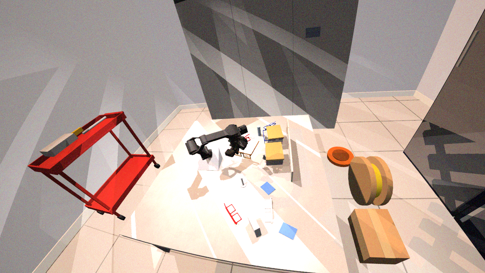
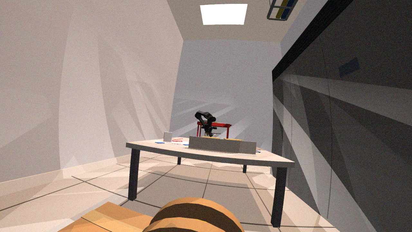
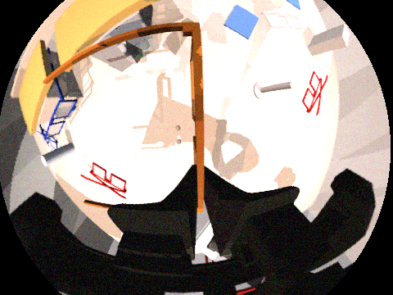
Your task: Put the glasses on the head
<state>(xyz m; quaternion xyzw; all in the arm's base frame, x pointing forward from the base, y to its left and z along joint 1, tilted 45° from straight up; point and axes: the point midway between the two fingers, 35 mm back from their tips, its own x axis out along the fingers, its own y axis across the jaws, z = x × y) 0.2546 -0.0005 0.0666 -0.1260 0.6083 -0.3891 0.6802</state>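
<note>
My gripper (image 3: 196,168) is shut on the front frame of the tortoiseshell glasses (image 3: 197,90) (image 1: 254,149) and holds them above the table. One temple curves left in the wrist view; the tip of the other shows beside the left finger. The glasses are apart from both heads. A green tag (image 3: 141,56) shows by a dark grey head under the nearer yellow-topped box (image 1: 274,150); most of that head is hidden. The other head is mostly hidden under the farther yellow-topped box (image 1: 274,131) (image 3: 30,94), with blue glasses (image 3: 65,108) in front of it.
A low wall (image 1: 290,152) (image 2: 214,144) stands behind the boxes. Red glasses (image 1: 232,214) (image 3: 314,93), white glasses (image 1: 268,210), blue cards (image 1: 268,188) (image 3: 241,21) and a pale block (image 1: 255,228) are on the table. A small grey cylinder (image 1: 258,131) (image 3: 58,153) stands near the blue glasses.
</note>
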